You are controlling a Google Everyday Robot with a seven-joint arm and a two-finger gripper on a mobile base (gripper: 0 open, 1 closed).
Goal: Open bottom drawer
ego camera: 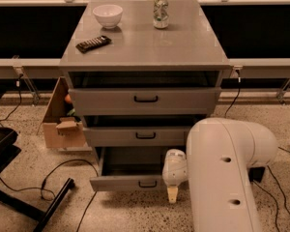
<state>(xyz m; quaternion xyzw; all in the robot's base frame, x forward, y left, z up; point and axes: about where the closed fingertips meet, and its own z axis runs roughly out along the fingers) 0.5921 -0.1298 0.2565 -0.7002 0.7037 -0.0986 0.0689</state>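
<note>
The bottom drawer (125, 182) is the lowest grey front of the cabinet, with a small black bar handle (147, 183). It stands pulled out well beyond the two drawers above it, and its inside shows dark and shadowed. My gripper (172, 194) hangs from the white wrist (175, 170) at the right end of the drawer front, pointing down toward the floor, just right of the handle and apart from it. My large white arm (227, 173) fills the lower right and hides the cabinet's lower right corner.
The middle drawer (145, 136) and top drawer (145, 99) stand slightly ajar. A white bowl (108, 15), a can (160, 12) and a dark remote (93, 43) lie on the cabinet top. A cardboard box (63, 124) stands to the left, with cables and a black chair base (19, 192) on the floor.
</note>
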